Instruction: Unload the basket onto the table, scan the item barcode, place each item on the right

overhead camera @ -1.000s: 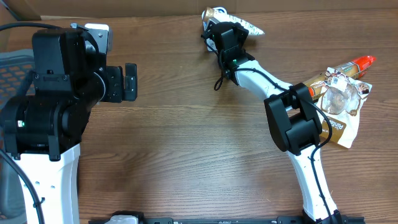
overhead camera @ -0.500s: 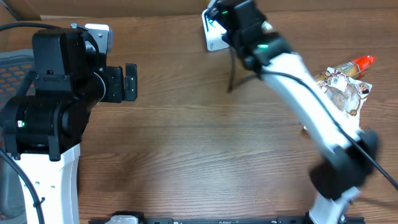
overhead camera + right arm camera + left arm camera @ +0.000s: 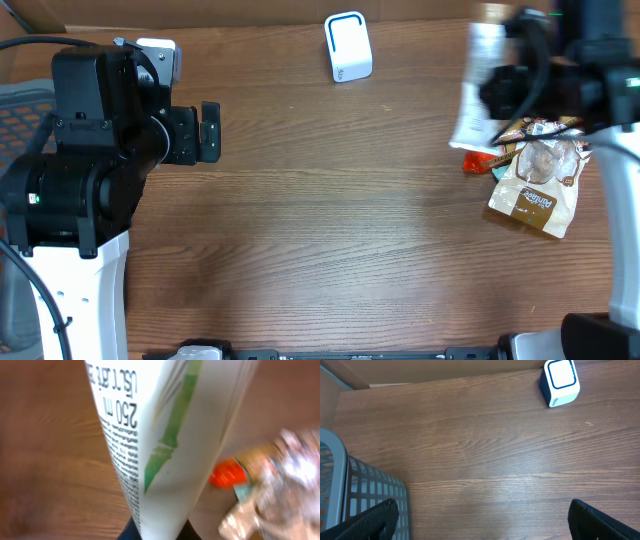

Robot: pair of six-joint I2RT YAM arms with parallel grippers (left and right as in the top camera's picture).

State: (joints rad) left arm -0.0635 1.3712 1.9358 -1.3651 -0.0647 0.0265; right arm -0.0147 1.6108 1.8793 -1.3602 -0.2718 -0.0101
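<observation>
The item is a white tube (image 3: pixel 165 435) with a green stripe and small black print; my right gripper (image 3: pixel 157 532) is shut on its middle. From overhead the tube (image 3: pixel 473 88) hangs blurred at the right side, held by the right gripper (image 3: pixel 497 92) above a pile of packets. The barcode scanner (image 3: pixel 347 46), a small white box with a blue outline, stands at the back centre, well left of the tube. It also shows in the left wrist view as the scanner (image 3: pixel 561 382). My left gripper (image 3: pixel 210 132) stands open and empty at the left, its own view showing the left gripper (image 3: pixel 482 520) over bare wood.
A pile of snack packets (image 3: pixel 535 170) with an orange-capped item (image 3: pixel 478 162) lies at the right, under the tube. A grey mesh basket (image 3: pixel 365 490) stands at the left edge, beside the left arm. A cardboard wall runs along the back.
The right arm has swung from the scanner at the back centre over to the right, carrying the white tube with it. The scanner now stands uncovered. The left arm has not moved.
</observation>
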